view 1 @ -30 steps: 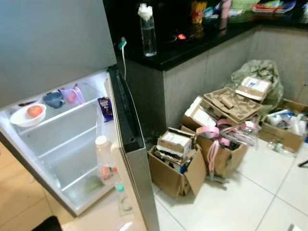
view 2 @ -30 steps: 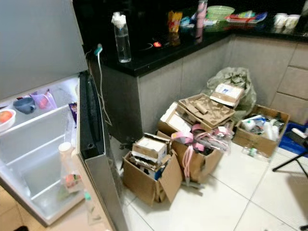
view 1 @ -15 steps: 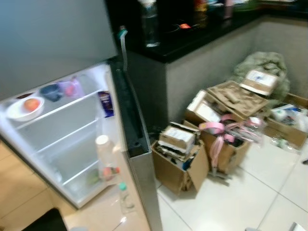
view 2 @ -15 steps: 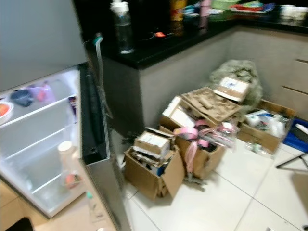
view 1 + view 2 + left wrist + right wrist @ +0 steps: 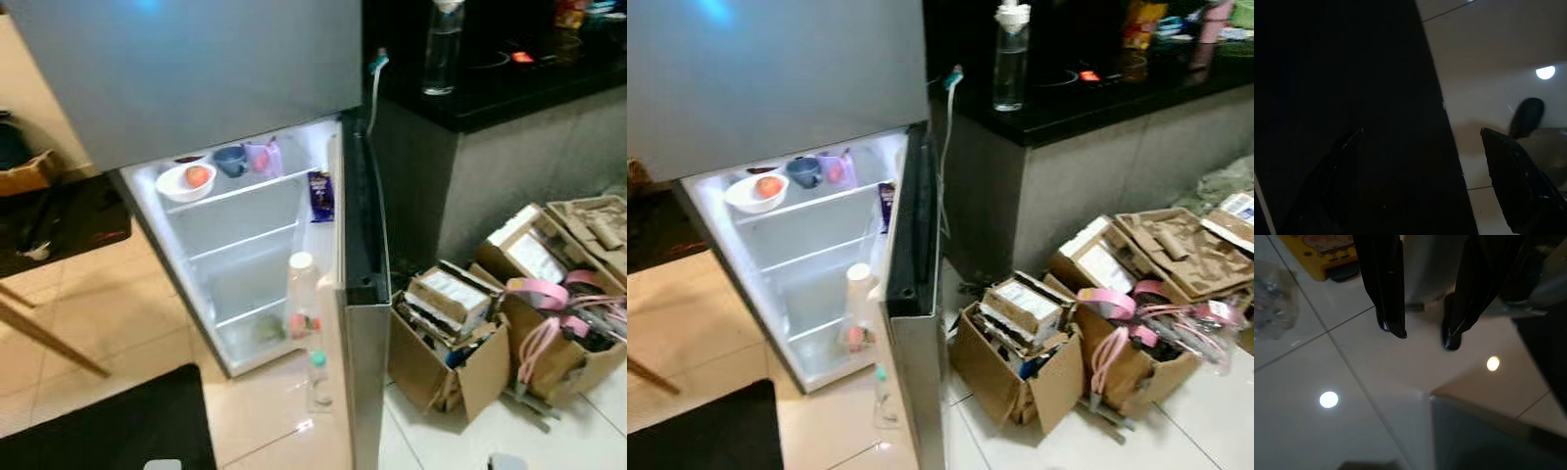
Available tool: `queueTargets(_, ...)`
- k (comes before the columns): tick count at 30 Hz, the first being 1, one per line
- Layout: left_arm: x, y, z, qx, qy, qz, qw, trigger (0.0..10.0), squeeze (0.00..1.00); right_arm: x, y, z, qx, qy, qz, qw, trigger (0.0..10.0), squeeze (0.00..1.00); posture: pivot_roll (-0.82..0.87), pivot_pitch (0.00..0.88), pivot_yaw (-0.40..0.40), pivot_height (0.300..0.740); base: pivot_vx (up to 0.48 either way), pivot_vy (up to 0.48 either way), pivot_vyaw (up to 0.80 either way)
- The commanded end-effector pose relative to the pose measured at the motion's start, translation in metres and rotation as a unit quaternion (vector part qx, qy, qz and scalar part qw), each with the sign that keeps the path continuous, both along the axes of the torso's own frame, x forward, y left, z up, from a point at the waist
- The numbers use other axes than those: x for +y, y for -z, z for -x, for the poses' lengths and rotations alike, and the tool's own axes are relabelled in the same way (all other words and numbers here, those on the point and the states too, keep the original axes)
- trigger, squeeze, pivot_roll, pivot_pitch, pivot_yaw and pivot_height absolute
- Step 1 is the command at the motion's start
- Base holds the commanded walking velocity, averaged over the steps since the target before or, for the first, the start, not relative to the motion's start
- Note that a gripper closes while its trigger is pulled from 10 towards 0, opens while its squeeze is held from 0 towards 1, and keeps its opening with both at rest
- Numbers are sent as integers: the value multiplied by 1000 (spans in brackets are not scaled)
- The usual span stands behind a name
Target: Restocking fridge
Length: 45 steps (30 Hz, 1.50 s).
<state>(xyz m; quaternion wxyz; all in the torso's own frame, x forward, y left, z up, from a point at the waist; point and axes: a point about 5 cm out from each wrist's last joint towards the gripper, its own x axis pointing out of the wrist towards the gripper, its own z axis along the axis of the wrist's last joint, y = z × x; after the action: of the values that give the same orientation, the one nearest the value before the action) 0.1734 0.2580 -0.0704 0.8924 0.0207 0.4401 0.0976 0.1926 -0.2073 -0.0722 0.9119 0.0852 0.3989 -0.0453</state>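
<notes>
The fridge [image 5: 245, 255] stands with its lower door [image 5: 364, 323] swung wide, seen edge-on. On the top shelf sit a white bowl [image 5: 176, 184] holding a red-orange fruit [image 5: 198, 176], a blue cup [image 5: 230, 160] and a purple cup [image 5: 261, 157]. The door racks hold a dark snack packet [image 5: 319, 196], a white-capped bottle [image 5: 301, 294] and a small green-capped bottle [image 5: 318, 377]. My left gripper [image 5: 1421, 131] hangs open over a black mat and tile. My right gripper [image 5: 1427, 334] hangs open above the tiled floor.
A black counter [image 5: 509, 88] with a spray bottle [image 5: 443, 49] stands right of the fridge. Open cardboard boxes [image 5: 451, 333] of clutter crowd the floor below it. A black mat [image 5: 108, 421] lies in front of the fridge, and a wooden leg [image 5: 39, 333] slants at the left.
The camera has swung left, so the fridge now sits mid-picture and the boxes at the right. Nothing in the scene itself has moved.
</notes>
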Motion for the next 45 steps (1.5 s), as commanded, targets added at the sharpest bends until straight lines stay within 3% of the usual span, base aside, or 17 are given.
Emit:
queueTargets(1,2,3,8,12,1,-3,1000,10000,0,-1,4,7,12,8,-3,1000,10000,0,-52,150,90,721,0,0,800)
queueTargets(11,1,2,5,13,4,-2,1000,10000,0,-2,3,6,6,14,-2,1000,10000,0,-58,137,93,721,0,0,800)
queueTargets(13,1,2,5,11,0,3,1000,10000,0,-5,2,6,2,39,-4,999,10000,0,-58,135,93,721,0,0,0)
queueTargets(25,1,1,3,8,-7,13,1000,10000,0,-7,3,7,8,33,1,999,10000,0,-65,121,89,721,0,0,0)
queueTargets(35,-4,0,-4,0,-18,19,1000,10000,0,-7,2,6,7,33,2,999,10000,0,-69,119,86,721,0,-480,0)
queueTargets(45,0,-2,-5,-4,-33,17,999,10000,0,-6,1,4,6,33,-1,999,10000,0,-66,130,91,721,0,0,0)
